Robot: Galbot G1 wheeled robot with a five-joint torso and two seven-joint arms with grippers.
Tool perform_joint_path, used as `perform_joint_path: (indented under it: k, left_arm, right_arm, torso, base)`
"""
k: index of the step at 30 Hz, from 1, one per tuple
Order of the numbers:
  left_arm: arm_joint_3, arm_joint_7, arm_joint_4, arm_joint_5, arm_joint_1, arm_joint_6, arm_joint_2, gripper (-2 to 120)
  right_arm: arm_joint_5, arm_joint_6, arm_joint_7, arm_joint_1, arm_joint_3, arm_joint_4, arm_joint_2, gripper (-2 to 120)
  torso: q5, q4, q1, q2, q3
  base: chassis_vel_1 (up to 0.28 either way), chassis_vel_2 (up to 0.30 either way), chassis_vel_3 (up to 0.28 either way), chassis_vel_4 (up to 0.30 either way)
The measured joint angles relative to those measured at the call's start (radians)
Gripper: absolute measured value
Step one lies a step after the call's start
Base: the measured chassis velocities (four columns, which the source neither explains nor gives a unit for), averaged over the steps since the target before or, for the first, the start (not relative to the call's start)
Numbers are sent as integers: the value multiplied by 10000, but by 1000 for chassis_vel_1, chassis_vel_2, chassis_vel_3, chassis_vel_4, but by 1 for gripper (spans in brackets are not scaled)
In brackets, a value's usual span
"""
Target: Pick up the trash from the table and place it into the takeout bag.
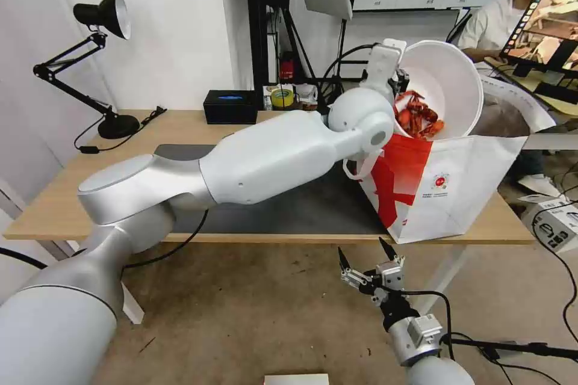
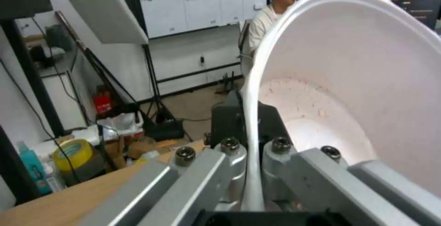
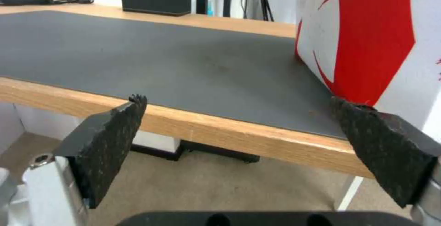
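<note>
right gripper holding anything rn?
No. The right gripper hangs open in front of the table edge, its pads spread apart with nothing between them.

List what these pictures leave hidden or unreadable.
- Inside of the takeout bag: head view, hidden by its own wall and the tilted bowl.
- Left gripper fingertips: left wrist view, covered by the bowl rim.
- Small print under the bag's logo: too small.
- Right gripper: open, empty, in front of the table edge.
</note>
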Motion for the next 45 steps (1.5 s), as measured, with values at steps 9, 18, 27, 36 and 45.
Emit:
perform_joint_path:
  k: [9, 18, 27, 36, 45]
  left_arm:
    - [245, 530, -600, -186, -37, 67, 464, 0]
    - [259, 494, -1107, -974, -131, 381, 792, 21]
    - [117, 408, -1702, -1928, -101, 539, 1409, 55]
    - [-72, 390, -1720, -1955, 25, 480, 1506, 90]
    - [-105, 627, -2321, -1028, 494, -421, 2702, 100]
  right_arm:
    - [0, 0, 0, 0, 0, -1, 0, 100]
    - [0, 0, 0, 0, 0, 0, 0, 100]
    - [0, 0, 0, 0, 1, -1, 0, 100]
    - [0, 0, 0, 0, 0, -1, 0, 100]
    - [0, 0, 0, 0, 0, -1, 0, 100]
  torso:
    - [0, 1, 1, 1, 1]
    - [-1, 0, 0, 0, 0]
    - [-2, 2, 0, 0, 1]
    - [-1, -2, 0, 1, 0]
    - [-3, 0, 1, 0, 0]
  base:
    - [0, 0, 0, 0]
    - [0, 0, 0, 0]
    - [0, 0, 0, 0]
    - [0, 0, 0, 0]
    - [0, 0, 0, 0]
